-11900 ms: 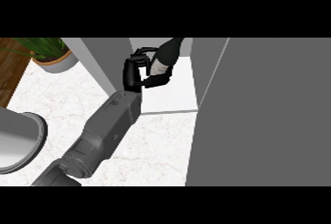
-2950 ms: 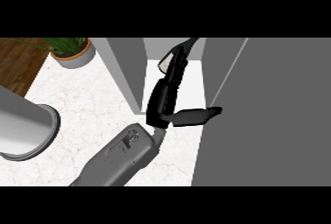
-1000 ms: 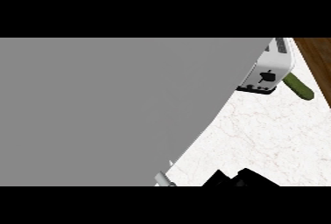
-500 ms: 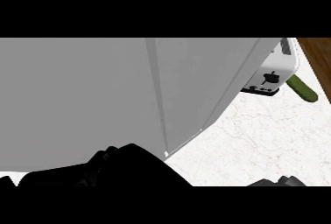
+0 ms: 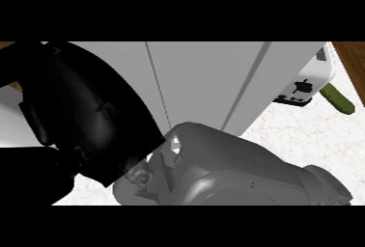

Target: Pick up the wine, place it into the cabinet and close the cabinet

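step: closing cabinet [image 5: 206, 82], I judge | black hand [image 5: 85, 116] against door, fingers unreadable | wine unseen, presumably inside | next: I check the door seats flush

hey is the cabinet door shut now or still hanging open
Shut, as far as shows: the cabinet presents flat grey door fronts meeting along a thin vertical seam, with no interior visible. A black hand covers its left part.

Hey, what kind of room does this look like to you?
Most likely a kitchen. A grey cabinet stands on a white marbled counter, and beside it sits a white toaster with a green vegetable, perhaps a cucumber, next to it. A wood floor shows at the right edge.
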Action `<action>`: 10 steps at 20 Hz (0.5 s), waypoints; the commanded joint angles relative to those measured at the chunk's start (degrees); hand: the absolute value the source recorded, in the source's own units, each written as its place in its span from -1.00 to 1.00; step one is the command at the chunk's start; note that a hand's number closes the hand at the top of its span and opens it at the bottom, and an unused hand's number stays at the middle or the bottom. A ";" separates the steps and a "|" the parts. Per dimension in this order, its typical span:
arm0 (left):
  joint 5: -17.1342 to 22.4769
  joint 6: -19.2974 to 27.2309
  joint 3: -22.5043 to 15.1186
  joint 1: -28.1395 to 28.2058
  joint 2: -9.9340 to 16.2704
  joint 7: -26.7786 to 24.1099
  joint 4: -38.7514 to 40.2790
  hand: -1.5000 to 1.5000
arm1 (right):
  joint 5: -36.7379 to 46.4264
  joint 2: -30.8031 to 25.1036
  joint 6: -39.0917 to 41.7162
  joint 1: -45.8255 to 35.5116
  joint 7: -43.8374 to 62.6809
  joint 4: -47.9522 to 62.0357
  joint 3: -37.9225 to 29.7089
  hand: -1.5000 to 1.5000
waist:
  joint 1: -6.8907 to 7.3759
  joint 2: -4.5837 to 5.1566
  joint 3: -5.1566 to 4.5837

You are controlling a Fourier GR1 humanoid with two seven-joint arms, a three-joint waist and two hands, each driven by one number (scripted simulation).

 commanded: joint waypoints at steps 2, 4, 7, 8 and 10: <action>2.03 -5.46 4.23 0.83 -0.06 -0.40 4.15 1.00 | -5.25 0.05 3.54 -6.50 -6.25 15.66 -6.86 1.00 | 0.09 0.23 -0.02; 5.73 -4.99 7.11 0.70 1.85 1.86 2.90 1.00 | -4.28 0.06 3.97 -5.59 -11.51 21.74 -7.25 1.00 | 0.27 0.38 0.05; 4.85 -6.16 7.40 -0.24 1.75 2.62 4.72 1.00 | -4.76 0.06 3.14 -4.10 -17.46 28.79 -7.88 1.00 | -0.29 0.53 0.05; 5.10 -5.12 7.63 0.01 0.99 2.34 2.68 1.00 | -4.76 0.06 2.67 -7.41 -17.84 32.29 -9.32 1.00 | 0.33 0.49 0.05; 2.72 -3.67 5.23 -0.77 -0.50 2.67 3.35 1.00 | -4.51 0.06 5.11 -5.55 -20.41 35.11 -9.99 1.00 | -0.74 0.64 0.06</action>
